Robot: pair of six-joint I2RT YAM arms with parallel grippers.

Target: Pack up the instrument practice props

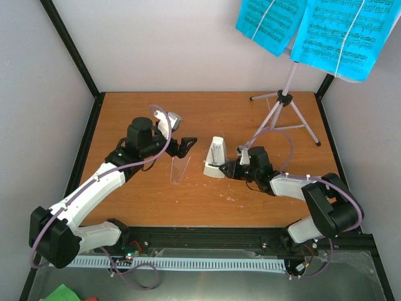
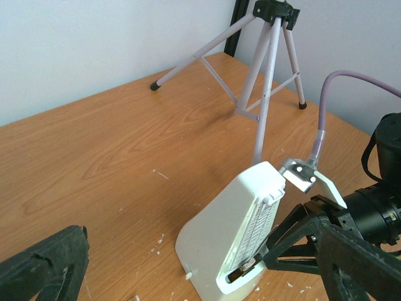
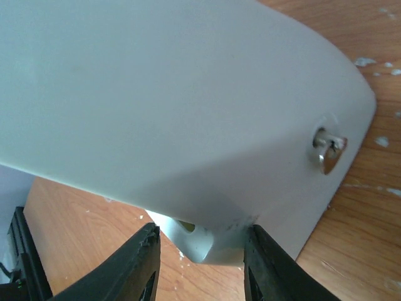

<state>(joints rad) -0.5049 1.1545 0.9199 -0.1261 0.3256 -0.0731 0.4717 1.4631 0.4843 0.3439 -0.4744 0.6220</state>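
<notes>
The white pyramid-shaped metronome [image 1: 215, 158] stands near the middle of the wooden table [image 1: 156, 207], its ruled face turned toward the front edge of the table. The right gripper [image 1: 227, 169] is at the metronome's lower front: in the wrist view both black fingers [image 3: 135, 266] are part open at a pale lip of the casing, not clamped on it, with a small metal knob [image 3: 327, 150] showing on the white side above. The left gripper [image 1: 188, 145] hangs just to the left of the metronome with its fingers [image 2: 44, 266] spread wide and nothing between them. The clear tapered cover [image 1: 179, 169] is on the table just below that gripper, apart from the metronome; I cannot tell whether it stands or lies. At the far right corner stands the pale lilac tripod music stand [image 1: 283, 110], with the cyan sheet-music pages [image 1: 341, 34] hanging over its top.
</notes>
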